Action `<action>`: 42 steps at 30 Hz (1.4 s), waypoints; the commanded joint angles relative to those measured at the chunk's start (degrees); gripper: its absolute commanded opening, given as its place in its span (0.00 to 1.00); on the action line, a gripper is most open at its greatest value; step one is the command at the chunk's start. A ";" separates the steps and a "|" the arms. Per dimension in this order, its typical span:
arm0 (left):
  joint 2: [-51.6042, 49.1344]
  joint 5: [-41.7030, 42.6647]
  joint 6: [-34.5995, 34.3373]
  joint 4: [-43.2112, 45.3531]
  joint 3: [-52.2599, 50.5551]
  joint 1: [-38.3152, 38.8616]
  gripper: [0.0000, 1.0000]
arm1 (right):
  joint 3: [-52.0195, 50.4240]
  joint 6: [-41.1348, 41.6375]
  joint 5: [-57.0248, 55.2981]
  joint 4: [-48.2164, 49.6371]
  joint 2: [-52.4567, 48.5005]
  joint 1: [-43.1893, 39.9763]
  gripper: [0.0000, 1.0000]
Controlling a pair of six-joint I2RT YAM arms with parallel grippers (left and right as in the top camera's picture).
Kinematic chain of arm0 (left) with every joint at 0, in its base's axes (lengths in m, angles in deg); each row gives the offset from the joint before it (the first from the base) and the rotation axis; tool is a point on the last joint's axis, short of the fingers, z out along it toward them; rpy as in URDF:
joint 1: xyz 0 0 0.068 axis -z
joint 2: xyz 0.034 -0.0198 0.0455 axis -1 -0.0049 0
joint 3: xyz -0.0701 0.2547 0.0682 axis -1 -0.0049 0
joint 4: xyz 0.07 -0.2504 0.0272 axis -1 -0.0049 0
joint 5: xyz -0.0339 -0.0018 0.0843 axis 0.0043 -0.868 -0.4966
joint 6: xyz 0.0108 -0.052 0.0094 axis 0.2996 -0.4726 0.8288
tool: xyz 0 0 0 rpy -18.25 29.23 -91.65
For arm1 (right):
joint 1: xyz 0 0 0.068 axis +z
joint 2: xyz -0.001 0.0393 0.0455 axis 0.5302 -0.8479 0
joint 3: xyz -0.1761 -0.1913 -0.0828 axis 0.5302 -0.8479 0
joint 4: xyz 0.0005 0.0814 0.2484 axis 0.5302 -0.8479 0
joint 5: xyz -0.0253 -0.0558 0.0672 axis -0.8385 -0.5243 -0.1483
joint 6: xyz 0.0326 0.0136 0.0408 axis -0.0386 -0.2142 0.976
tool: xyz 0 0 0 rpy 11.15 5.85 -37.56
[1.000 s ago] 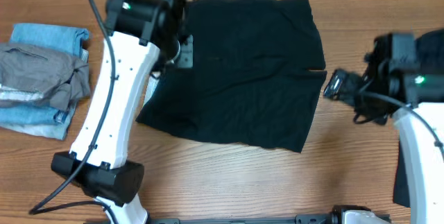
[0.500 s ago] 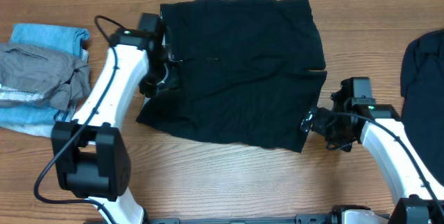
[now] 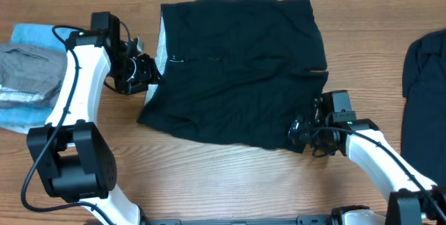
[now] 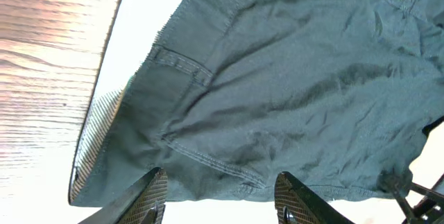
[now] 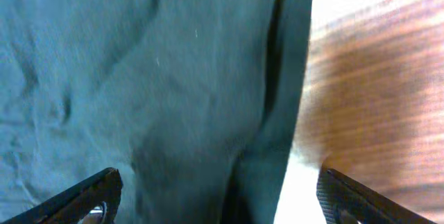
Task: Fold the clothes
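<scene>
The black shorts (image 3: 237, 72) lie spread flat on the wooden table, with a whitish waistband lining showing at their left edge (image 3: 162, 51). My left gripper (image 3: 144, 72) is open, just off the shorts' left edge; the left wrist view shows the fabric (image 4: 277, 85) beyond the open fingers (image 4: 218, 200). My right gripper (image 3: 298, 129) is open at the shorts' lower right corner; the right wrist view shows the fabric edge (image 5: 173, 92) between the spread fingers (image 5: 218, 200). Neither holds anything.
A stack of folded blue and grey clothes (image 3: 35, 79) lies at the left edge. Another dark garment (image 3: 426, 92) lies at the right edge. Bare wood runs along the table front.
Left arm swung left and down to the shorts' left edge. Right arm moved from the right side down to the shorts' lower right corner. The shorts have not moved.
</scene>
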 commanded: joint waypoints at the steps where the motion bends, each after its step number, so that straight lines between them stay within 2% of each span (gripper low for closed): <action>1: 0.83 1.22 1.09 0.46 -0.26 -0.87 0.54 | -1.46 2.84 -1.33 1.81 -7.61 0.26 0.83; 3: 0.83 0.98 1.09 1.09 -0.26 -0.87 0.55 | -1.42 2.84 -1.38 2.03 -8.66 0.26 0.66; 5: 0.83 0.15 1.03 1.27 -0.26 -0.90 0.56 | -1.40 2.86 -1.36 2.01 -8.66 0.26 0.60; 6: 0.83 0.13 0.74 1.20 -0.26 -1.03 0.58 | -1.40 2.86 -1.36 1.88 -8.66 0.26 0.50; 7: 0.81 0.15 -0.28 0.96 -0.33 -1.44 0.66 | -1.38 2.86 -1.36 1.86 -8.66 0.26 0.40; 9: 0.81 0.42 -1.95 0.55 -0.83 -2.51 0.79 | -1.11 2.84 -1.38 1.53 -8.66 0.26 0.27; 10: 0.81 1.11 -2.19 0.52 -1.70 -2.95 0.92 | -1.11 2.84 -1.38 1.53 -8.66 0.26 0.27; 11: 0.79 1.88 -2.14 0.15 -2.97 -3.08 0.98 | -1.09 2.84 -1.38 1.55 -8.66 0.26 0.27; 12: 0.79 1.86 -1.84 -0.31 -4.35 -3.08 0.99 | -1.09 2.84 -1.38 1.57 -8.66 0.26 0.26; 18: 0.76 1.68 -1.49 0.81 -13.40 -2.93 0.98 | -1.09 2.84 -1.38 1.64 -8.66 0.26 0.27; 22: 0.76 -1.97 -1.57 2.19 -17.09 -3.02 0.96 | -1.09 2.82 -1.38 1.84 -8.66 0.26 0.27; 25: 0.76 -2.01 -2.58 7.13 -20.06 -2.93 0.87 | -1.09 2.84 -1.38 1.90 -8.66 0.26 0.27; 28: 0.76 -1.31 -4.57 9.94 -22.67 -2.93 0.67 | -1.09 2.82 -1.38 1.90 -8.66 0.26 0.27; 29: 0.76 -1.31 -4.55 10.51 -23.26 -2.93 0.54 | -1.09 2.82 -1.38 1.90 -8.66 0.26 0.27; 30: 0.76 -1.38 -4.50 10.71 -23.74 -2.93 0.27 | -1.09 2.84 -1.38 1.90 -8.66 0.26 0.26; 31: 0.76 -1.38 -4.50 10.69 -23.74 -2.93 0.14 | -1.09 2.84 -1.38 1.86 -8.66 0.26 0.25; 32: 0.76 -1.33 -4.50 10.54 -23.74 -2.93 0.04 | -1.09 2.84 -1.36 1.81 -8.66 0.26 0.18; 33: 0.76 -1.33 -4.50 10.25 -23.74 -2.93 0.04 | -0.90 2.86 -1.36 1.53 -8.66 0.26 0.05; 38: 0.85 0.66 -4.48 8.85 -23.06 -2.93 0.04 | 15.26 2.34 -3.23 -19.47 -8.66 0.26 0.04; 42: 1.09 0.94 -2.71 6.10 -23.06 -2.93 0.04 | 24.44 0.87 -5.05 -28.61 -8.66 0.26 0.04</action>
